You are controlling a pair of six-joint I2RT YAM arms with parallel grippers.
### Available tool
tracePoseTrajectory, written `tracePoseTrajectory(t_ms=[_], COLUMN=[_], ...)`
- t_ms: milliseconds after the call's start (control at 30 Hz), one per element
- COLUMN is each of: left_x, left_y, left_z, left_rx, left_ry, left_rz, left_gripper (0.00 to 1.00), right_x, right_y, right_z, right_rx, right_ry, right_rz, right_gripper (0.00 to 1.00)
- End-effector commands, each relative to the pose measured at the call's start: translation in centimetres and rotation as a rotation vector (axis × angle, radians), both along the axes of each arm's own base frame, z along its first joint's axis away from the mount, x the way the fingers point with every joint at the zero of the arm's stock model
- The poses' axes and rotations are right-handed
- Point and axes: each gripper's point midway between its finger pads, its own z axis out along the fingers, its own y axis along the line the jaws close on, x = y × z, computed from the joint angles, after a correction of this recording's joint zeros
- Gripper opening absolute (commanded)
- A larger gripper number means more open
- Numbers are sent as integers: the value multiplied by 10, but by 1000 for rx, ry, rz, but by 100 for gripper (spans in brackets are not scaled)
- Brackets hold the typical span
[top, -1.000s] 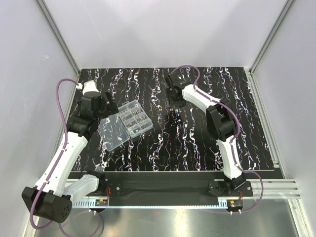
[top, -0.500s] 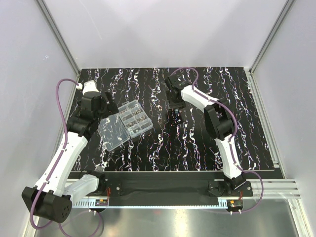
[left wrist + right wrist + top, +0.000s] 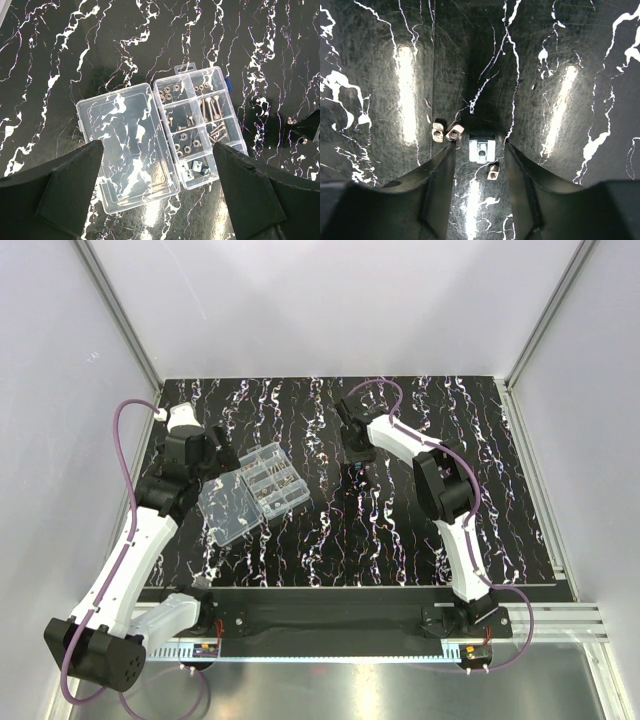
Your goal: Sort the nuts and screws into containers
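The clear organiser box (image 3: 200, 125) lies open, its flat lid (image 3: 125, 145) folded out to the left. Its containers hold screws (image 3: 210, 107), ring nuts (image 3: 189, 145) and square nuts (image 3: 195, 167). My left gripper (image 3: 157, 147) is open and empty, held high above the box (image 3: 255, 490). My right gripper (image 3: 480, 156) is open and low over the table, its fingers on either side of a square silvery nut (image 3: 482, 150). A smaller nut (image 3: 493, 171) lies between the fingers too. Two more nuts (image 3: 446, 132) lie at the left fingertip.
The black tabletop with white streaks (image 3: 400, 530) is framed by white walls and aluminium posts. The loose nuts also show in the left wrist view (image 3: 291, 120), right of the box, beside my right gripper (image 3: 357, 450).
My right gripper has shifted slightly over the loose nuts. The left arm and the box have not moved.
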Motion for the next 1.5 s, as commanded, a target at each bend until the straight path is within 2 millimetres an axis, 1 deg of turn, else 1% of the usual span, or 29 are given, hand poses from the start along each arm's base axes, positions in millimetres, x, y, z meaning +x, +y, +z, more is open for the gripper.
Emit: tracePoseTrajectory(t_ms=[0, 100, 133, 300, 433, 467, 533, 567, 600, 633, 700, 733, 767, 833, 867, 900, 933, 967, 1000, 1033, 1067, 1100, 1133, 1167, 1200, 1233, 1333, 1400, 1467], left_x=[6, 6, 6, 7, 6, 7, 7, 7, 7, 7, 6, 6, 6, 6, 6, 6, 5, 4, 4, 4, 3, 3, 3, 2, 1, 1, 1, 1, 1], left_y=[-2, -2, -2, -3, -4, -3, -3, -3, -4, -3, -4, -4, -4, -2, -2, -1, 0, 2, 3, 5, 5, 6, 6, 6, 8, 8, 8, 7, 7], left_z=[8, 8, 7, 8, 7, 6, 6, 7, 6, 6, 7, 7, 7, 8, 9, 8, 9, 10, 10, 11, 11, 12, 12, 13, 13, 13, 14, 16, 16], left_rx=[-7, -8, -7, -10, -11, -11, -9, -10, -9, -11, -13, -12, -14, -10, -13, -10, -11, -10, -8, -7, -7, -6, -8, -7, -4, -3, -4, -7, -7], left_ry=[-42, -41, -39, -40, -37, -36, -35, -38, -35, -36, -37, -37, -38, -39, -42, -41, -40, -44, -44, -48, -49, -49, -51, -53, -56, -54, -57, -62, -62], left_rz=[-3, -3, -5, -9, -13, -9, -10, -10, -11, -9, -11, -10, -10, -4, 1, 4, 15, 22, 29, 39, 41, 44, 47, 49, 55, 56, 56, 49, 51], left_gripper=[99, 99, 99, 99, 99, 99, 99, 99, 99, 99, 99, 99, 99, 99, 99, 99, 99, 99, 99, 99, 99, 99, 99, 99, 99, 99, 99, 99, 99], right_x=[-4, -7, -9, -10, -6, -6, -4, -3, -2, -5, -7, -12, -15, -21, -31, -37, -39, -50, -56, -62, -68, -79, -85, -89, -100, -103, -118, -124, -130], right_y=[-10, -10, -10, -11, -3, -1, 7, 11, 15, 24, 36, 51, 57, 77, 95, 107, 118, 136, 145, 160, 170, 183, 195, 201, 212, 218, 228, 231, 229], right_z=[-15, -16, -17, -6, 18, 30, 47, 63, 73, 83, 101, 111, 117, 128, 129, 129, 136, 129, 129, 133, 125, 122, 127, 120, 119, 121, 112, 106, 95], right_rx=[-36, -33, -30, -22, 22, 40, 78, 97, 109, 118, 137, 151, 159, 187, 198, 217, 234, 236, 248, 277, 279, 279, 308, 306, 323, 335, 341, 339, 326], right_ry=[25, 39, 41, 30, 5, -8, -35, -64, -86, -107, -143, -160, -165, -181, -181, -171, -182, -166, -156, -153, -131, -124, -119, -106, -88, -89, -57, -39, -9], right_rz=[-9, -15, -16, -25, -23, -22, -10, -2, 11, 34, 72, 105, 121, 162, 205, 237, 258, 299, 321, 352, 372, 406, 436, 449, 481, 493, 527, 547, 552], right_gripper=[42, 32, 27, 17, 15, 14, 14, 14, 14, 14, 14, 14, 14, 15, 15, 15, 15, 15, 15, 15, 15, 15, 15, 15, 15, 15, 15, 16, 16])
